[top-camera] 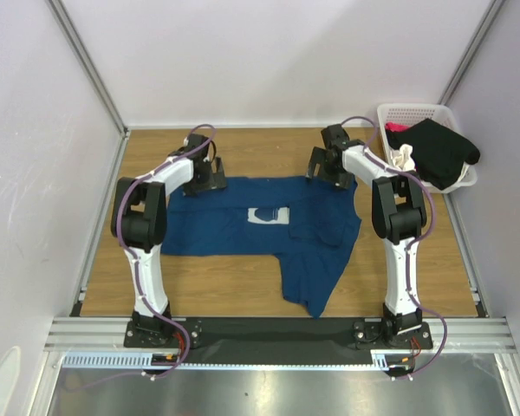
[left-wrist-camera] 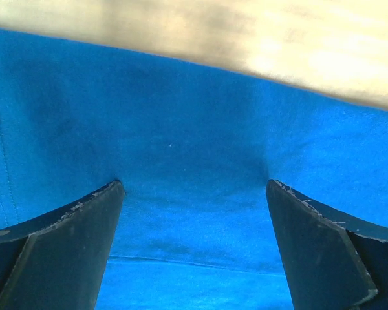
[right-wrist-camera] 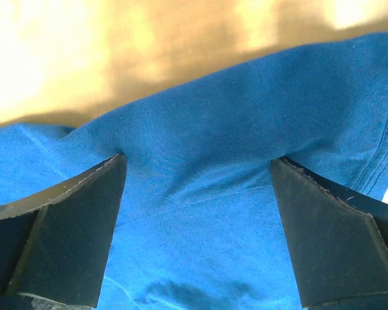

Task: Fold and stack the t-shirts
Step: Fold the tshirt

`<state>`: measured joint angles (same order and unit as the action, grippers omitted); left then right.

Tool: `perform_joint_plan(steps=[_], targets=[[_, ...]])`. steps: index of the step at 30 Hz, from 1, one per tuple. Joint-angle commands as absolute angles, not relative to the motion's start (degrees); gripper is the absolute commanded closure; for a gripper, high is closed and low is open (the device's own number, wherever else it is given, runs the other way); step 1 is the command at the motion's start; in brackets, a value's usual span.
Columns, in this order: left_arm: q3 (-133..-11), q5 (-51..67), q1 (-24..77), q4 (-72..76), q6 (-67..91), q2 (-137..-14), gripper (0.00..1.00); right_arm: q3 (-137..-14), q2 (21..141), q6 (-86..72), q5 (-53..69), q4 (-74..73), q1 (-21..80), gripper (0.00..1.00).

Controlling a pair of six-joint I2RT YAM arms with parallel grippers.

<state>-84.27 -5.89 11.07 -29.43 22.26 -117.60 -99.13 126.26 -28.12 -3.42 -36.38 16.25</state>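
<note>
A dark blue t-shirt (top-camera: 269, 227) with a white square print (top-camera: 269, 215) lies spread on the wooden table, one part trailing toward the front. My left gripper (top-camera: 204, 179) is open, pressed down on the shirt's far left edge; its fingers (left-wrist-camera: 71, 239) straddle blue cloth (left-wrist-camera: 194, 161). My right gripper (top-camera: 331, 173) is open at the shirt's far right edge; its fingers (right-wrist-camera: 71, 232) straddle blue cloth (right-wrist-camera: 200, 194). Neither has closed on the cloth. A black shirt (top-camera: 438, 152), a cream one (top-camera: 405, 157) and a bit of pink (top-camera: 395, 129) lie in the basket.
A white lattice basket (top-camera: 413, 113) stands at the far right corner of the table. Bare wooden table (top-camera: 225, 277) lies in front of the shirt. Metal frame posts and white walls close in the sides and back.
</note>
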Motion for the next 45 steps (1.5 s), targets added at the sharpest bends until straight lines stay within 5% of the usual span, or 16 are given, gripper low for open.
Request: perform_joint_plan(steps=[1, 20, 32, 36, 45], targets=[[-90.43, -6.15, 10.90, -31.90, 20.22, -121.02, 0.00, -102.29, 134.03, -25.84, -5.19, -39.02, 14.86, 0.00], [-111.88, -4.04, 9.76, -33.75, 17.58, -134.03, 0.00, -131.82, 148.10, -20.65, -0.53, -39.20, 11.69, 0.00], [-116.54, -2.63, 8.53, -31.37, 14.33, -118.93, 0.00, -132.98, 128.60, -16.97, 2.64, -36.65, 11.69, 0.00], [-111.21, -2.81, 8.00, -32.26, 14.76, -108.85, 0.00, -127.55, 120.34, -17.57, 2.11, -38.14, 11.78, 0.00], [-77.85, 3.34, 0.80, -28.48, 25.92, -85.27, 0.00, -85.29, 91.19, -24.78, 3.68, -30.85, 11.69, 0.00]])
